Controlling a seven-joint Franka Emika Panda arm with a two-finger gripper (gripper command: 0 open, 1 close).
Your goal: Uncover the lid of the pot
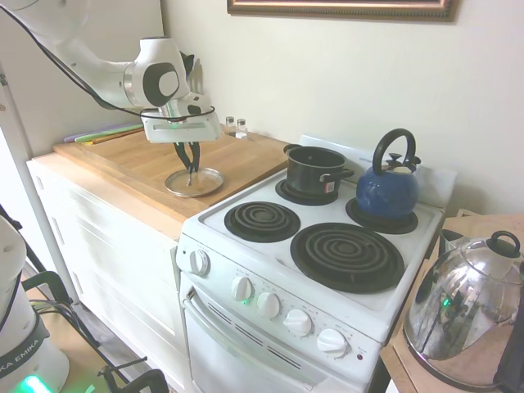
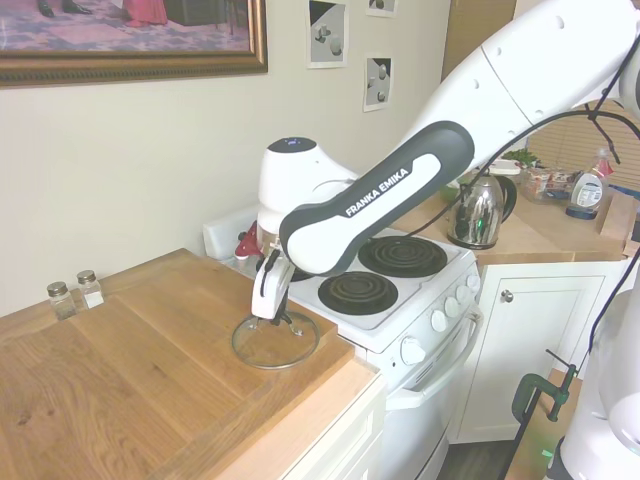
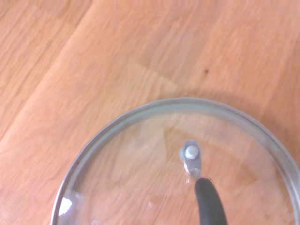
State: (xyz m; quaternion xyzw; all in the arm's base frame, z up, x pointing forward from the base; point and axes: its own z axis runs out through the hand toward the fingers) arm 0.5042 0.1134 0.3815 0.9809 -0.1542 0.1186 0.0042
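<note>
The clear glass lid [image 1: 194,182] with its metal rim lies flat on the wooden counter [image 1: 123,160], left of the stove. My gripper [image 1: 187,168] points straight down over its centre, fingers drawn together on the lid's black top handle. In the second exterior view the lid [image 2: 275,342] sits near the counter's edge under the gripper [image 2: 274,312]. The wrist view shows the lid's glass [image 3: 140,154] and its black handle [image 3: 208,201] from close above. The small black pot [image 1: 313,168] stands uncovered on the back left burner.
A blue kettle [image 1: 387,190] sits on the back right burner, next to the pot. A shiny steel kettle [image 1: 471,315] stands on the counter right of the stove [image 1: 278,270]. Two small shakers [image 1: 236,126] stand against the wall at the counter's back.
</note>
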